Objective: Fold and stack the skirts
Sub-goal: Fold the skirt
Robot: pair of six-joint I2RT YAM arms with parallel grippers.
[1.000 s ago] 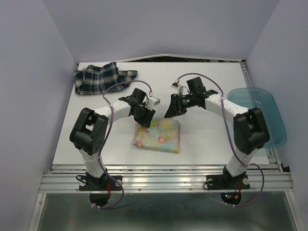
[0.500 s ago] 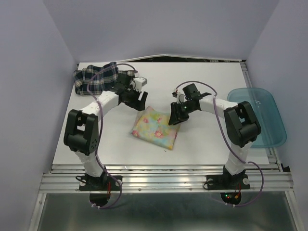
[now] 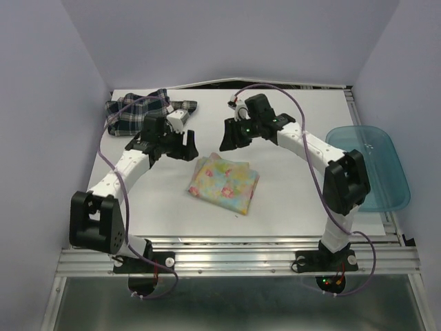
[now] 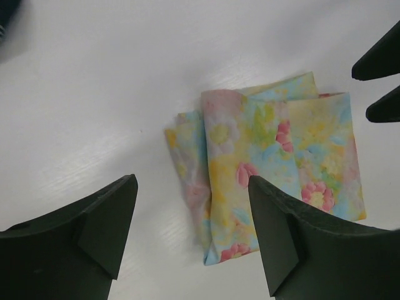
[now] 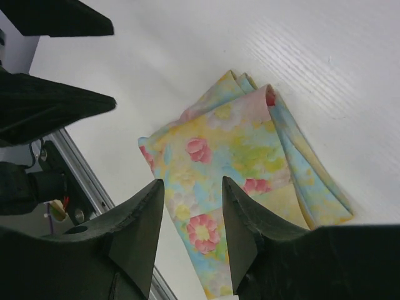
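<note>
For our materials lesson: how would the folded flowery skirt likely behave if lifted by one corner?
The flowery skirt is probably floppy: its loose layers splay at the edges, so the fold would likely fall open. It lies thin and flat, so it is probably light, and a push may bunch it rather than slide it.

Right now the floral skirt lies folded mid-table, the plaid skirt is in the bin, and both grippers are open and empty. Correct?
No. The plaid skirt is not in the bin; it lies bunched on the table at the far left corner, as the top view shows. The rest holds: floral skirt folded mid-table, left gripper and right gripper open and empty.
</note>
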